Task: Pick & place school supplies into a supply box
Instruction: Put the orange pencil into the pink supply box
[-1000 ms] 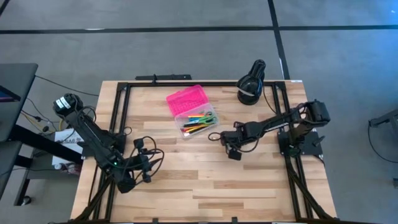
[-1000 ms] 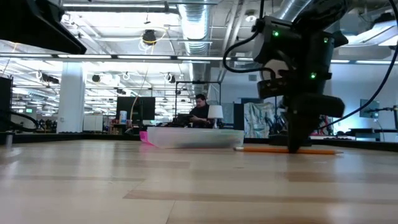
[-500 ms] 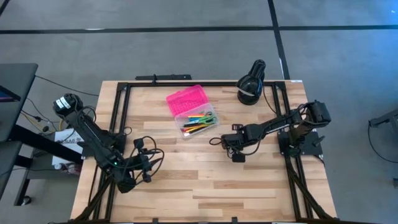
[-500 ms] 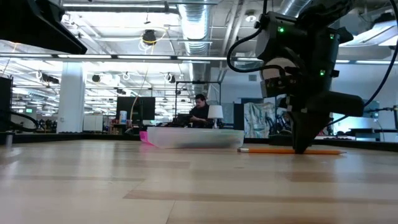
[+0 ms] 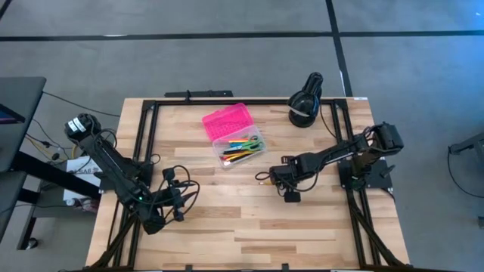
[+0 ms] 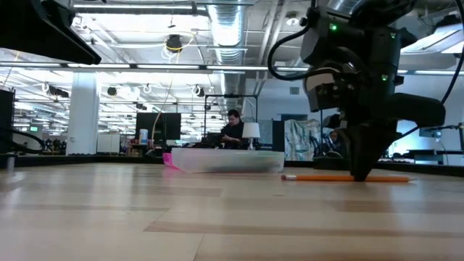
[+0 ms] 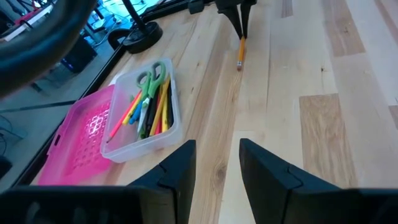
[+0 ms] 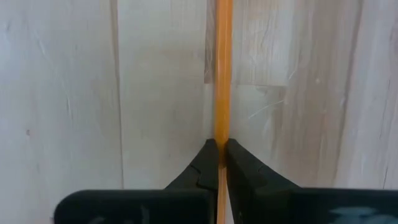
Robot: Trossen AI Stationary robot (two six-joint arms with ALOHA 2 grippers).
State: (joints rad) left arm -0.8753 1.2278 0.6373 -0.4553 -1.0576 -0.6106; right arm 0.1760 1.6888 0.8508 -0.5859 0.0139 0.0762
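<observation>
— Looking at the whole table (image 5: 227,227), where does the supply box (image 5: 227,121) sit?

— Toward the far side, near the middle. Pink lid flipped open, and the clear base is already holding pens and the green scissors.

— And which arm is nearer?

— The right one, clearly. The left gripper (image 7: 214,162) is parked near the front left corner, fingers spread, holding nothing. The right gripper (image 8: 221,155) is down at the boards, pinched tight on the orange pencil (image 8: 222,74).

— So which way does the pencil have to go?

— The box lies off to the gripper's left and farther back. The pencil runs roughly side to side across the table, and most of its length pokes out toward the left arm. The clear base is angled, so I'd guess the wrist needs a turn before the drop.

— Anything different from a second ago?

— Yes. The arm has drawn a bit toward the front edge, and the pencil has slid along with it. It's still flat on the wood, not lifted.
</observation>
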